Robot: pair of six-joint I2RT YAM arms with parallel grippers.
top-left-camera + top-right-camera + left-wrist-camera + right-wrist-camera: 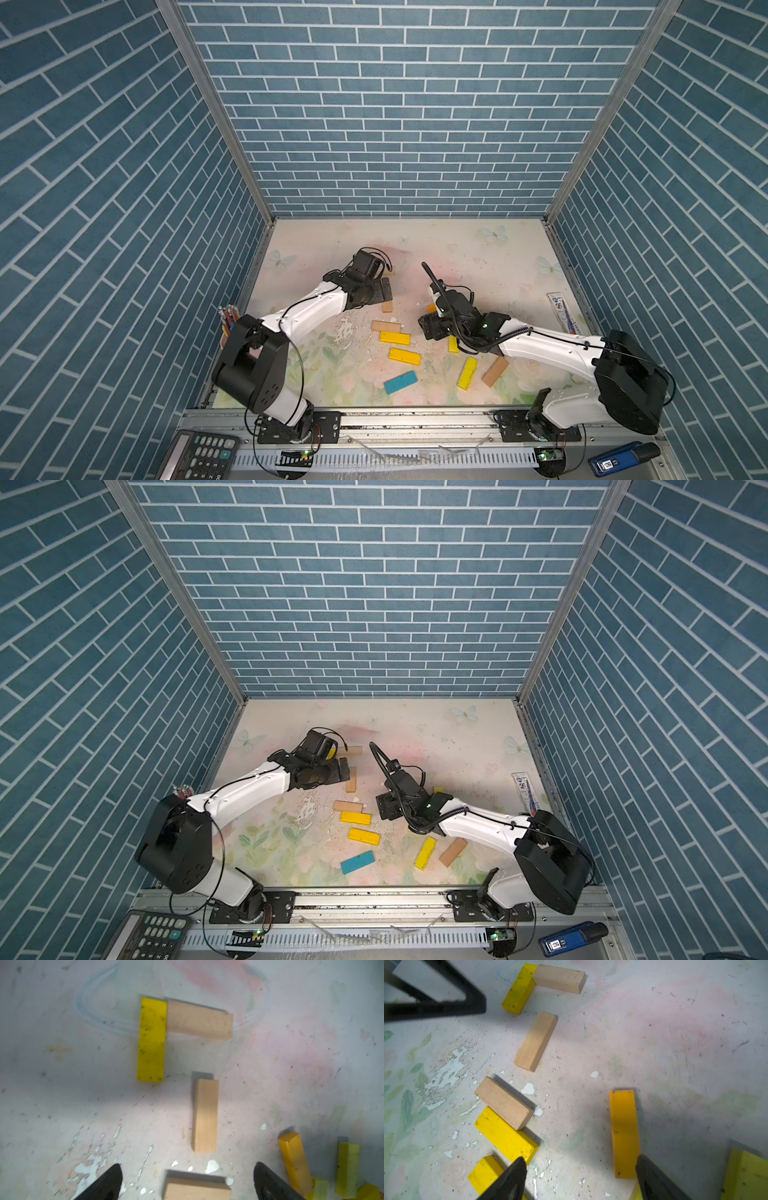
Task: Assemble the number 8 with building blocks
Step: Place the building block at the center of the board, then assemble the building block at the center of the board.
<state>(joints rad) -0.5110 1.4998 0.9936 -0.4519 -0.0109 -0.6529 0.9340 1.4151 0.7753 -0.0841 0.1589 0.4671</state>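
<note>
A yellow block (pixel 151 1040) and a tan block (pixel 199 1020) lie joined in a corner at the far middle of the table. A second tan block (pixel 205 1115) lies apart, nearer. My left gripper (pixel 188 1177) hangs open above a third tan block (pixel 197 1188), its fingers clear of it. Other building blocks lie loose: yellow ones (pixel 395 338) (pixel 404 356) (pixel 467 373), a teal one (pixel 400 382) and a brownish one (pixel 495 371). My right gripper (pixel 580 1165) is open and holds nothing, with an orange block (pixel 625 1134) by one finger.
A pencil holder (pixel 227 322) stands at the left edge and a white-blue tube (pixel 563 311) lies at the right edge. A calculator (pixel 199 455) and a blue device (pixel 623 457) sit in front of the rail. Blue brick walls close three sides.
</note>
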